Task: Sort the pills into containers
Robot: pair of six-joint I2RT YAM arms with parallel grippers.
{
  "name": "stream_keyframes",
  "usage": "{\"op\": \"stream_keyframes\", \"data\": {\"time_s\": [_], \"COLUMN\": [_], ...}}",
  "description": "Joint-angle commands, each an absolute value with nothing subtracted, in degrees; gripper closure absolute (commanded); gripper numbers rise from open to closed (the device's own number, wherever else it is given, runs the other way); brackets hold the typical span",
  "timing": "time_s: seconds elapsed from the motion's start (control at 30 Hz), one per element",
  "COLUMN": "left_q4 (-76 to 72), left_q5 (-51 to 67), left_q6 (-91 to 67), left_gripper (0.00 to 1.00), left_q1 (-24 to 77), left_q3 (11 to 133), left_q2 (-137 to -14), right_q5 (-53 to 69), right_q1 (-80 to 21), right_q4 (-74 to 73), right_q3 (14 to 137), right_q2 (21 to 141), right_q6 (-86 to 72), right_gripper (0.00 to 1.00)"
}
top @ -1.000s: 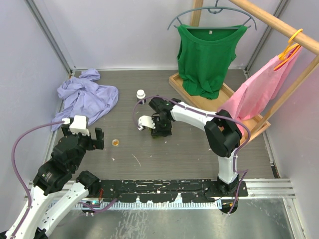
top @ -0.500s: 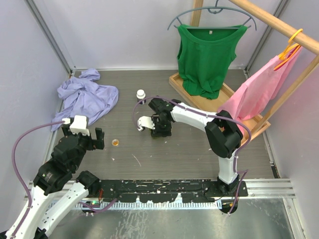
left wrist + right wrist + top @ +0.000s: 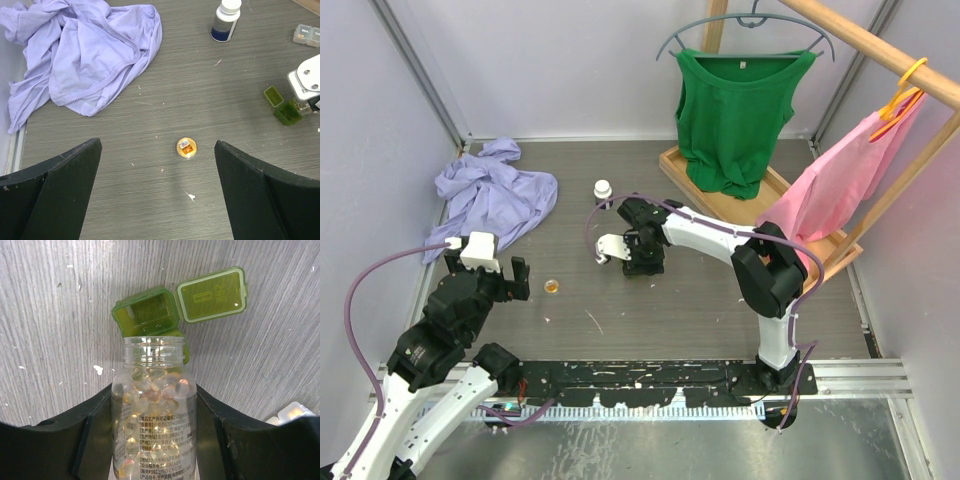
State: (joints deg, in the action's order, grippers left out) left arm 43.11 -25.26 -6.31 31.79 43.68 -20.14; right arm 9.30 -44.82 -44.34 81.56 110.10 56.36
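Fingers (image 3: 92, 440) of the right gripper (image 3: 154, 395) are clenched on an uncapped pill bottle (image 3: 152, 375).

The olive green container (image 3: 146, 315) lies just beyond the bottle mouth, toward the frame top, with its lid (image 3: 212, 294) flipped to the upper right and its long axis seemingly in line with the bottle. The clear container (image 3: 292, 412) sits at lower right. The left gripper (image 3: 157, 150), fingers released wide, hovers well apart over the grey wood-grain table (image 3: 150, 100), near a lilac jacket (image 3: 85, 55).

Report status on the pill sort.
Left pincer open, empty. Right pincer shut on pill bottle, mouth at open green case. Nothing blocking.
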Motion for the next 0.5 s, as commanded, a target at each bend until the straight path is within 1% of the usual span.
{"op": "stream_keyframes", "data": {"time_s": [0.0, 0.07, 0.17, 0.23, 0.33, 0.4, 0.43, 0.47], "left_q4": [39.9, 40.0, 39.9, 39.9, 39.8, 39.8, 39.9, 40.0], "left_q5": [-25.0, -24.9, -24.9, -24.8, -24.8, -24.7, -24.7, -24.6], "left_q6": [-5.2, -5.2, -5.2, -5.2, -5.2, -5.1, -5.2, -5.2], "left_gripper": [0.02, 0.02, 0.02, 0.02, 0.02, 0.02, 0.02, 0.02], "left_q1": [31.6, 31.6, 31.6, 31.6, 31.6, 31.5, 31.6, 31.6], "left_q3": [43.8, 43.8, 43.7, 43.8, 43.7, 43.8, 43.9, 43.9], "left_q2": [-19.6, -19.7, -19.6, -19.7, -19.6, -19.7, -19.7, -19.6], "right_q5": [11.2, 8.1, 11.5, 7.6, 11.0, 7.1, 8.0, 10.5], "right_q1": [-45.1, -45.1, -45.1, -45.4, -45.4, -45.3, -44.6, -44.5], "right_q4": [-46.7, -42.8, -46.9, -43.0, -47.9, -42.9, -43.0, -46.3], "right_q3": [84.5, 82.5, 84.7, 82.6, 85.1, 82.9, 83.7, 85.6], "right_q2": [107.3, 106.5, 107.5, 106.7, 107.8, 106.6, 106.8, 107.7], "right_q6": [57.0, 55.9, 57.2, 56.5, 57.6, 56.7, 55.9, 56.0], "right_gripper": [0.99, 0.99, 0.99, 0.99, 0.99, 0.99, 0.99, 0.99]}}
